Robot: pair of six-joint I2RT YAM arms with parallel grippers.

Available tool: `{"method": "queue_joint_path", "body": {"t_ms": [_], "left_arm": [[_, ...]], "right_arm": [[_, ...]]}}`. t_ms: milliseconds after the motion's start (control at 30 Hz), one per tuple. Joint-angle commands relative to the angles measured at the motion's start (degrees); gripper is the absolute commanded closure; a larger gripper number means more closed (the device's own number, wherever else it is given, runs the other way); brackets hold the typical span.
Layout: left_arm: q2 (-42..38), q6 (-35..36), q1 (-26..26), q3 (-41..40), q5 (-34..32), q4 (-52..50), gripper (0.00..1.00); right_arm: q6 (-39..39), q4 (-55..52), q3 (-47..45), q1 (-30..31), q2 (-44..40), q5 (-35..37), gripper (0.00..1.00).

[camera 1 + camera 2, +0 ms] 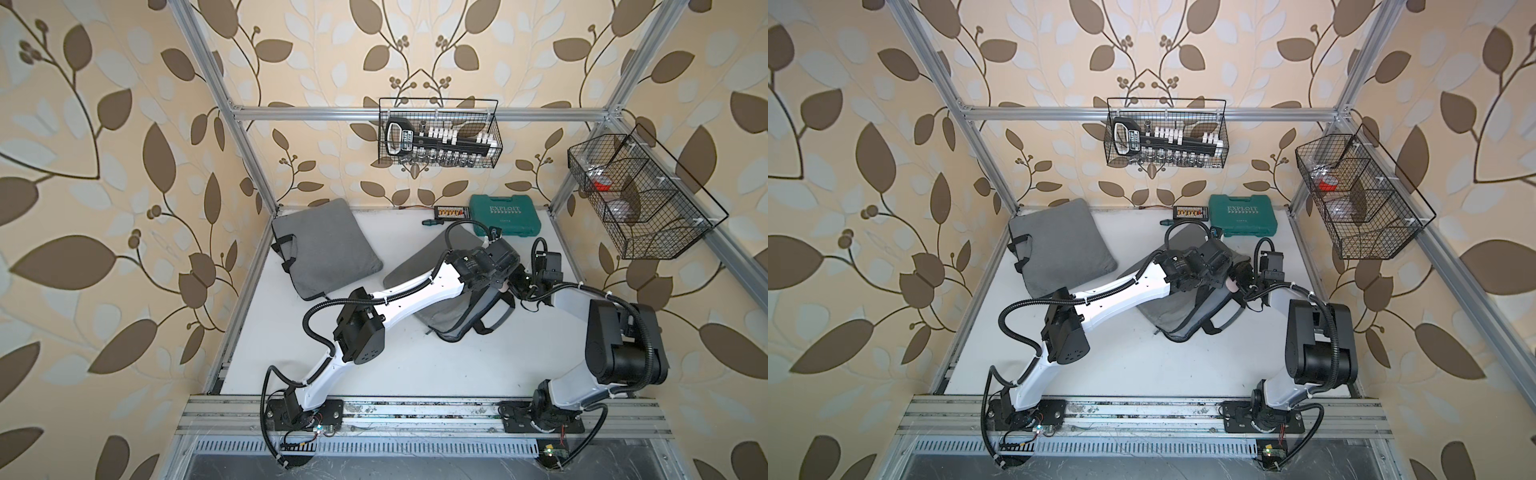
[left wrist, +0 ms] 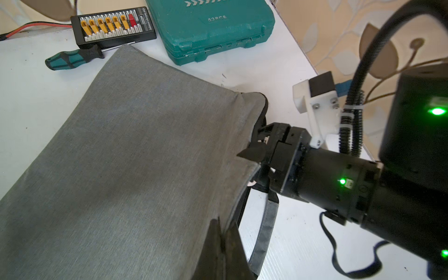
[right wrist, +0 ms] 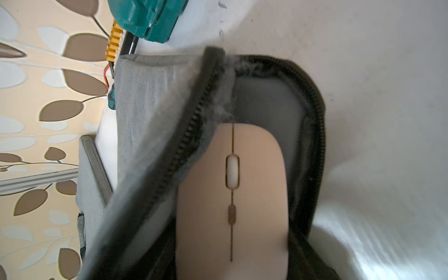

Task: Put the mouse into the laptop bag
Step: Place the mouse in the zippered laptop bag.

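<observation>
The grey laptop bag (image 1: 446, 309) (image 1: 1165, 318) lies in the middle of the table, its zipped mouth toward the right arm. My left gripper (image 2: 224, 228) is shut on the edge of the bag's upper flap (image 2: 145, 145) and holds it raised. The pale pink mouse (image 3: 232, 194) (image 1: 1230, 284) sits in the open mouth, its front end under the zipper edge (image 3: 194, 126) and on the grey lining (image 3: 266, 101). My right gripper (image 3: 232, 242) (image 2: 257, 155) is shut on the mouse, its dark fingers against both sides.
A second grey bag (image 1: 324, 249) lies at the back left. A green tool case (image 1: 505, 216), a black connector board (image 2: 114, 26) and a screwdriver (image 2: 72, 58) lie behind the bag. Wire baskets hang on the back wall (image 1: 438, 133) and the right frame (image 1: 640, 195).
</observation>
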Motion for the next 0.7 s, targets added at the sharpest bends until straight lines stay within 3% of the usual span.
{"method": "queue_joint_path", "body": {"t_ms": [0, 100, 133, 267, 367, 500, 667], "left_arm": [[-3.88, -0.24, 0.4, 0.03, -0.47, 1.78, 1.0], [-4.21, -0.18, 0.46, -0.58, -0.27, 1.87, 1.0], [-4.35, -0.23, 0.43, -0.77, -0.36, 1.86, 0.94], [-6.59, -0.69, 0.4, -3.96, -0.62, 2.72, 0.47], [-11.47, -1.89, 0.45, -9.1, -1.08, 3.48, 0.31], [-26.05, -5.36, 0.4, -26.84, -2.8, 8.8, 0.15], [-56.22, -9.89, 0.48, -62.23, -8.19, 24.41, 0.01]], "right_arm": [[1.21, 2.89, 2.22, 1.05, 1.9, -0.61, 0.32], [1.06, 2.39, 2.6, 1.29, 2.06, -0.06, 0.16], [0.75, 1.97, 2.71, 1.25, 1.61, 0.25, 0.13], [-0.19, -1.11, 2.53, 1.3, -1.52, 2.6, 0.1], [0.5, -4.34, 0.0, -0.08, -6.23, 5.26, 0.11], [3.15, -7.67, -6.23, -4.67, -15.47, 6.45, 0.12], [3.03, -16.03, -9.67, -5.62, -30.85, 10.42, 0.06]]}}
